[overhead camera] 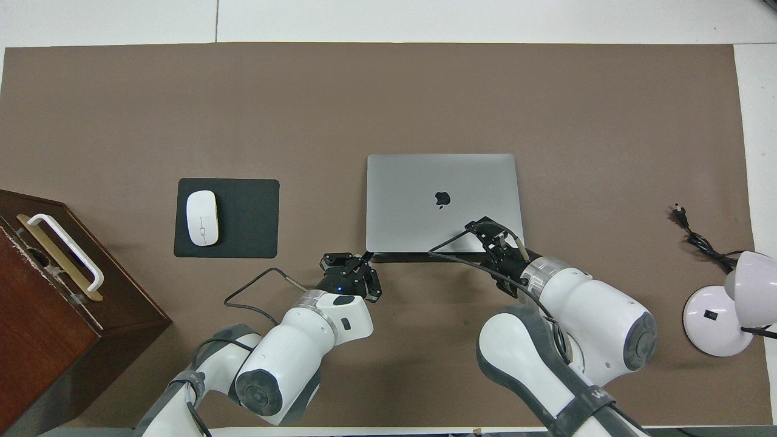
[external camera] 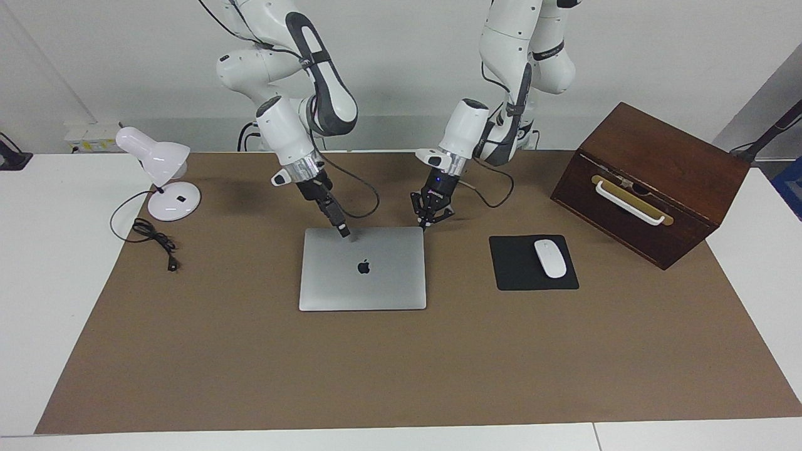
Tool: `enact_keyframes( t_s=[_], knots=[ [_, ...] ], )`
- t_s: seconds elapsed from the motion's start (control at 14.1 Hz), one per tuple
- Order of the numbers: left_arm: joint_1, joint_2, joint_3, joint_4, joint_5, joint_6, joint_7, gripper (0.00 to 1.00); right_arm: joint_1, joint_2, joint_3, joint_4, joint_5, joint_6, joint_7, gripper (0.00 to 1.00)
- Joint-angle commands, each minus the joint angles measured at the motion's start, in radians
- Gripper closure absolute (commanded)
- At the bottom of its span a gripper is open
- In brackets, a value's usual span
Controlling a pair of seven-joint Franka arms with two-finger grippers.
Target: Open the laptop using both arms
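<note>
The laptop [external camera: 362, 268] lay shut and flat near the middle of the brown mat [external camera: 401, 369], lid up, its long axis running across the table from one arm's end to the other; the apple logo [external camera: 363, 267] read upright from the facing camera, and the edge nearest the robots was where both grippers stood. Going across the facing view: a white desk lamp [external camera: 160, 175] and its loose black cord [external camera: 153, 238] sat off toward the right arm's end, well apart from the laptop. The right gripper [external camera: 343, 232] touched the lid near the corner closest to the robots at that end; whether its fingers were open or closed could not be told. The left gripper [external camera: 426, 224], fingertips pressed together and holding nothing, was low at the laptop's other near corner. Toward the left arm's end lay a black mouse pad [external camera: 517, 266] with a white mouse [external camera: 549, 258] on it, then a dark wooden box [external camera: 651, 181] with a white handle. Nothing lay on the lid. White tabletop [external camera: 37, 282] edged the mat; a plain pale wall [external camera: 401, 62] closed the room.
</note>
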Motion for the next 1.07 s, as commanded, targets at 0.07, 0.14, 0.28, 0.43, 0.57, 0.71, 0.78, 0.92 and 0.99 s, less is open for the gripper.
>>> enact_keyframes(
  t_s=[0.07, 0.14, 0.28, 0.43, 0.57, 0.71, 0.78, 0.92, 0.99],
  knots=[
    [-0.015, 0.051, 0.016, 0.036, 0.006, 0.025, 0.008, 1.00, -0.012, 0.021, 0.005, 0.022, 0.032, 0.018, -0.048, 0.00],
    [-0.015, 0.056, 0.016, 0.039, 0.006, 0.025, 0.008, 1.00, -0.016, 0.022, 0.005, 0.028, 0.032, 0.018, -0.051, 0.00],
    [-0.015, 0.058, 0.016, 0.040, 0.006, 0.025, 0.008, 1.00, -0.030, 0.027, 0.005, 0.030, 0.032, 0.018, -0.073, 0.00],
    [-0.016, 0.078, 0.016, 0.056, 0.006, 0.025, 0.008, 1.00, -0.030, 0.036, 0.005, 0.047, 0.032, 0.018, -0.074, 0.00],
    [-0.018, 0.107, 0.016, 0.074, 0.006, 0.025, 0.010, 1.00, -0.039, 0.050, 0.005, 0.079, 0.032, 0.018, -0.076, 0.00],
    [-0.027, 0.111, 0.018, 0.076, 0.006, 0.025, 0.010, 1.00, -0.042, 0.062, 0.005, 0.102, 0.032, 0.018, -0.085, 0.00],
    [-0.027, 0.114, 0.018, 0.077, 0.006, 0.025, 0.010, 1.00, -0.042, 0.065, 0.005, 0.110, 0.032, 0.018, -0.085, 0.00],
    [-0.027, 0.116, 0.018, 0.077, 0.009, 0.025, 0.011, 1.00, -0.042, 0.073, 0.005, 0.130, 0.032, 0.020, -0.091, 0.00],
    [-0.027, 0.116, 0.018, 0.077, 0.012, 0.027, 0.011, 1.00, -0.042, 0.082, 0.005, 0.145, 0.032, 0.020, -0.091, 0.00]
  ],
)
